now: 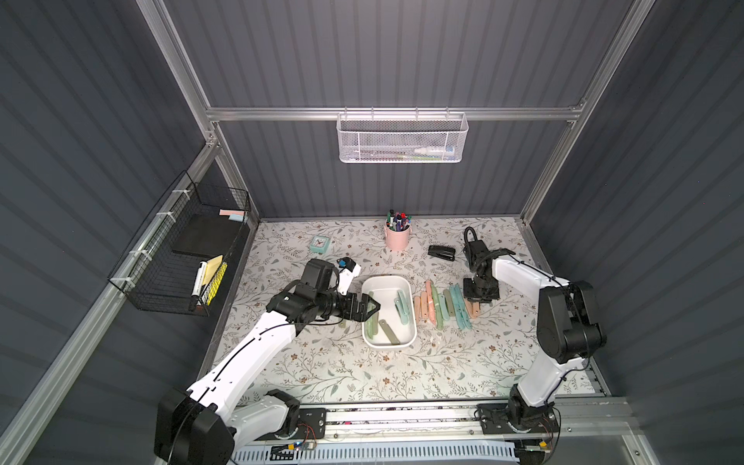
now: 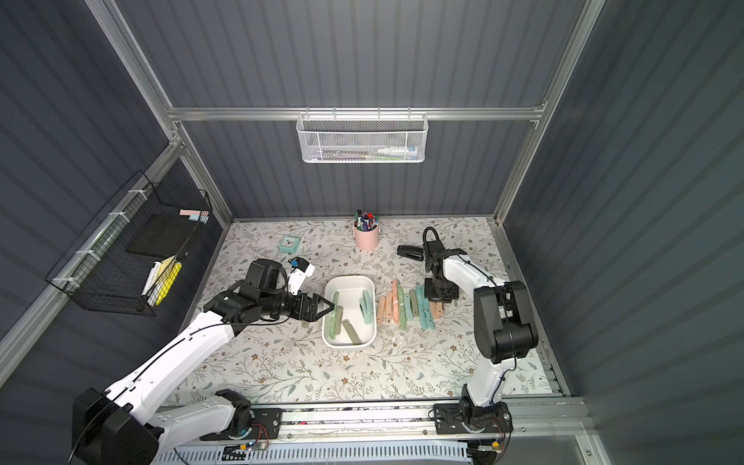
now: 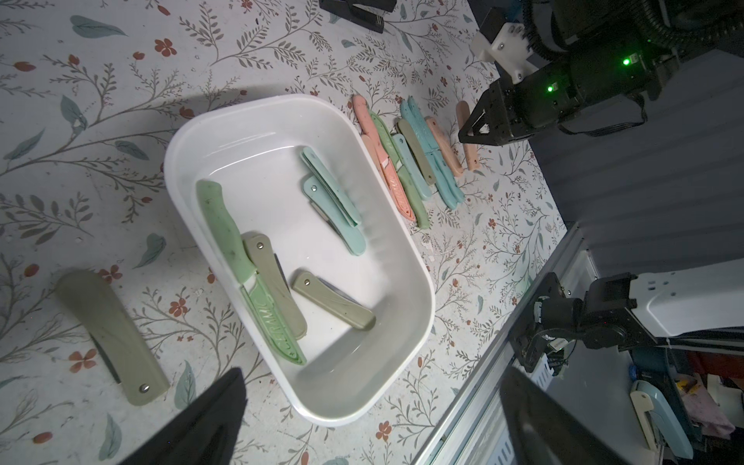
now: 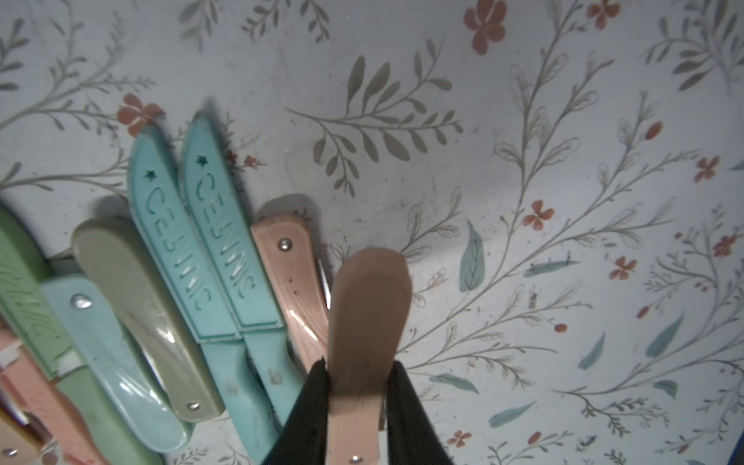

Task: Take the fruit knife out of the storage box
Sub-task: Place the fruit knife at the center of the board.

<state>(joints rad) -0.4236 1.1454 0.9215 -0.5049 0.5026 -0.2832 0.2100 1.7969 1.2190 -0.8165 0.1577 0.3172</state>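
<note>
Peach plastic marked your fruit knife (image 4: 368,298): the right end effector (image 4: 359,365) had it clamped around its middle, outside the storage box (image 1: 384,294), just beside the knife row (image 1: 439,306) on the surface (image 1: 322,362). Your left end effector (image 1: 372,305) hung spread wide above the box's left rim, holding nothing.

Overhead and left wrist views share storage box (image 1: 382,292).
</note>
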